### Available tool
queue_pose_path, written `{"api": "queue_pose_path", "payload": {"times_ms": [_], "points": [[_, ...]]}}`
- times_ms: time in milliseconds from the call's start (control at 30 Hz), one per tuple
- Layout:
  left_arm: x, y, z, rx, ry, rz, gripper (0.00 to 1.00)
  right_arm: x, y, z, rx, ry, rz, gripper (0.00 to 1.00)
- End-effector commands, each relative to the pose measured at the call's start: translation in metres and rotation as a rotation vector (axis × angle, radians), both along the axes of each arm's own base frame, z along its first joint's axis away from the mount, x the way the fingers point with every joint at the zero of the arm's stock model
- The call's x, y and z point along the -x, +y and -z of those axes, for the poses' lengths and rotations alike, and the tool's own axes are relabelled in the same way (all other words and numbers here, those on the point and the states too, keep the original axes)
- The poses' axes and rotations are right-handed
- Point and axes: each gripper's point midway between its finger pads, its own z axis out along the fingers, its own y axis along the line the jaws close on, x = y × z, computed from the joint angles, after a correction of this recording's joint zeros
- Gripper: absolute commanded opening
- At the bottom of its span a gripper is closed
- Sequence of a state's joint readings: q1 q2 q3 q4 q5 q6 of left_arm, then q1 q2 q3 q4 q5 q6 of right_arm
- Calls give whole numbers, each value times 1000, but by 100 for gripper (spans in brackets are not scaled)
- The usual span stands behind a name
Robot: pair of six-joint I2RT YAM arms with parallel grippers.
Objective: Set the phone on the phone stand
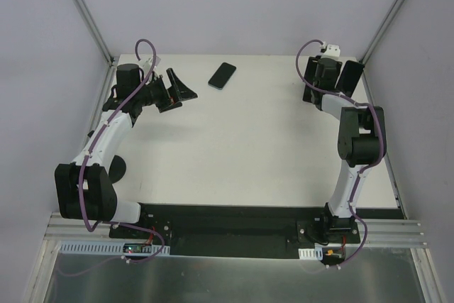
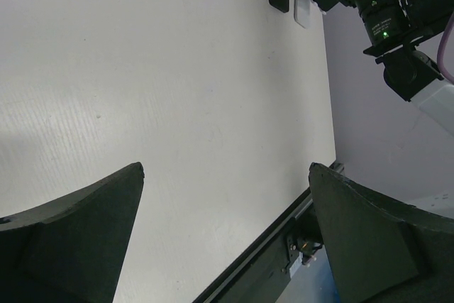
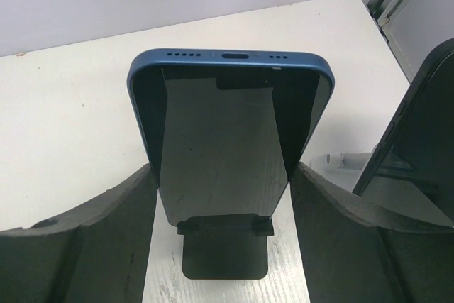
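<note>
Right gripper (image 3: 221, 169): jaws clasp blue phone (image 3: 223, 125) by both edges, its lower end on black stand (image 3: 225, 255); overhead view hides this. Dark slab (image 3: 415, 140) at right, cut off, unidentified. Left gripper (image 2: 227, 168): jaws wide, empty.

The phone (image 3: 223, 140) has a glossy screen, the stand (image 3: 225, 255) looks matt plastic

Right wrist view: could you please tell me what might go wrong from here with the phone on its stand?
1. The right hand seems to grip the blue phone by its sides. Opening unevenly or pulling back askew could drag it off the shallow lip of the black stand.
2. A second dark slab sits close to the right finger. A sideways retreat could knock it.
</note>
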State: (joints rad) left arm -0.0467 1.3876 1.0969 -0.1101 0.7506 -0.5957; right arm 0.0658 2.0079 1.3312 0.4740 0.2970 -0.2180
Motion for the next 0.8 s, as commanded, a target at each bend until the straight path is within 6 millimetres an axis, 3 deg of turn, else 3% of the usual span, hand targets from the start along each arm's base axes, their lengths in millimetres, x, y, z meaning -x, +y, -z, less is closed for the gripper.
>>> {"api": "queue_pose_path", "payload": {"times_ms": [0, 133, 267, 767], "points": [[0, -5, -9, 13, -38, 23, 99, -15, -4, -30, -3, -92, -4, 1], [0, -5, -8, 13, -35, 24, 99, -14, -4, -33, 0, -91, -18, 1], [0, -6, -8, 13, -36, 26, 99, -11, -1, -50, 2, -121, -47, 1], [1, -8, -6, 14, -29, 33, 99, -8, 1, -66, 13, -157, -72, 1]]}}
